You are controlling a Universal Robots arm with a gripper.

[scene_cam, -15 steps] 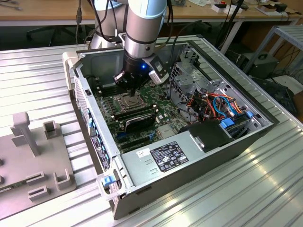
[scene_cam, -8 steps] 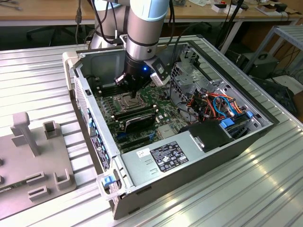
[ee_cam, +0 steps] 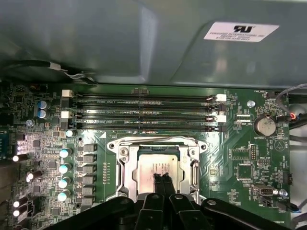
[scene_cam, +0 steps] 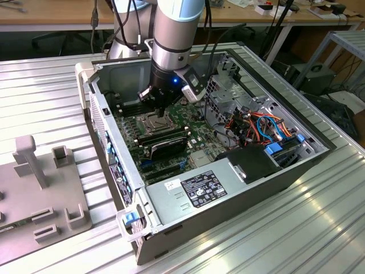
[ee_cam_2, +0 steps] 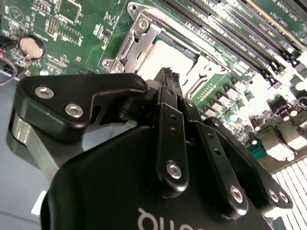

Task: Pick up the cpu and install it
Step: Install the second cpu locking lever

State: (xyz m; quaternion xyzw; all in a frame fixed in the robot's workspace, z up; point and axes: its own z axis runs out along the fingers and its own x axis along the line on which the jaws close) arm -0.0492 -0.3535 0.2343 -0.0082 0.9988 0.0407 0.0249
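Inside the open grey metal computer case [scene_cam: 188, 201], which lies on the ribbed aluminium bench [scene_cam: 296, 234], the black gripper [scene_cam: 158, 109] hangs over the green motherboard [ee_cam: 240, 143]. The small square cpu with the dull silver-grey metal top [ee_cam: 154, 163] is seen in both wrist views lying flat within the hinged metal socket frame [ee_cam: 125, 167]. The gripper's two fingers [ee_cam: 158, 181] are drawn tight together with no gap, and nothing is held between them; their tips stand over the middle of the cpu's top. Whether they press on it cannot be told.

The placing step is judged to be at or near its end, with the chip already laid in its seat. Any further motion is judged to call for a straight vertical path with no sideways drag, since the chip could be shifted in the socket.

The metal top is turned upward, out of the case. No marked long axis is offered by the near-square chip; its edges run parallel to the frame and to the long black memory slots [ee_cam: 144, 113]. In the exterior view, black memory sticks [scene_cam: 165, 140] lie at about 5 o'clock from the gripper.
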